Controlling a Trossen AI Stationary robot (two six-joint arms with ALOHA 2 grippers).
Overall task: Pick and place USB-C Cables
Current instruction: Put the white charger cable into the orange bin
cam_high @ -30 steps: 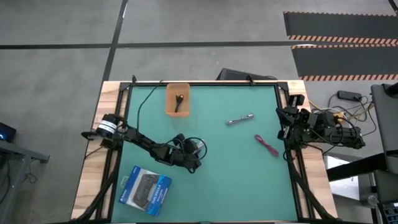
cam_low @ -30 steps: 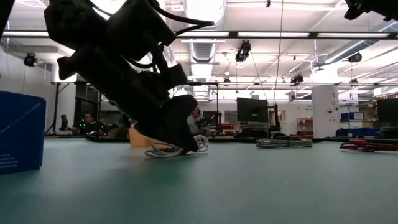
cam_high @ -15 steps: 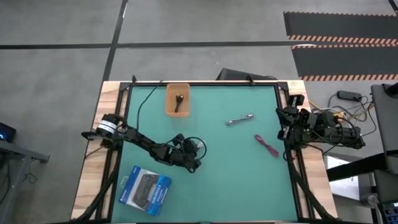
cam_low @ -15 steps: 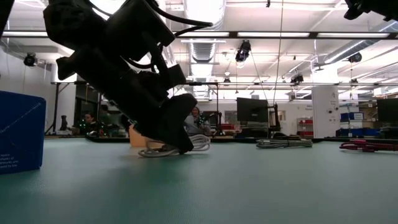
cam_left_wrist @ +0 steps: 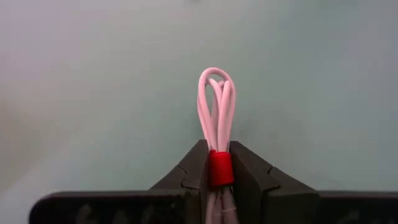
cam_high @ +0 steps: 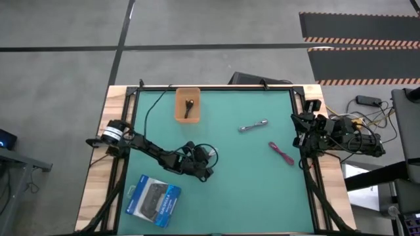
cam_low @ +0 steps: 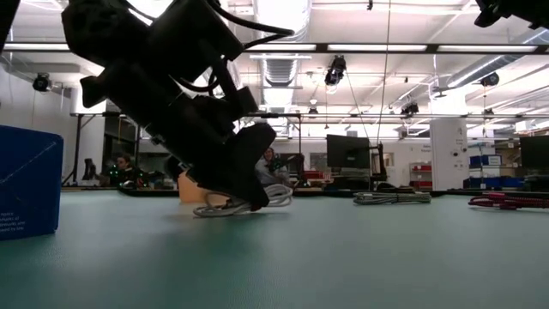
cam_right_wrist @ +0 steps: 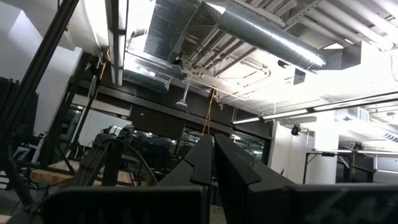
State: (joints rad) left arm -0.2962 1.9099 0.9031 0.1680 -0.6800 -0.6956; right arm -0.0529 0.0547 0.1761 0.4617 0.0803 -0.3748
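Note:
The white USB-C cable is a small looped bundle with a red band, lying on the green mat just left of the table's middle. My left gripper is shut on it, and the low view shows that gripper slanting down onto the mat. A black cable lies in the tan bin at the back, left of the middle. A silver-grey cable and a magenta cable lie on the mat to the right. My right gripper is shut with nothing in it, parked at the table's right edge and pointing up. My left gripper pinches the white cable at its red band between its two fingers. The fingers slant down from above and lie along the bundle. The looped end sticks out past the fingertips. The cable's loops rest on the mat.
A blue-and-black box lies near the front left corner and shows in the low view as a blue block. The right arm stays by the right rail. Open mat lies in the middle and front right.
My left gripper has shut on the white cable. The bundle's loops have been drawn together between the fingers and shifted slightly on the mat. The cable still lies on the table.

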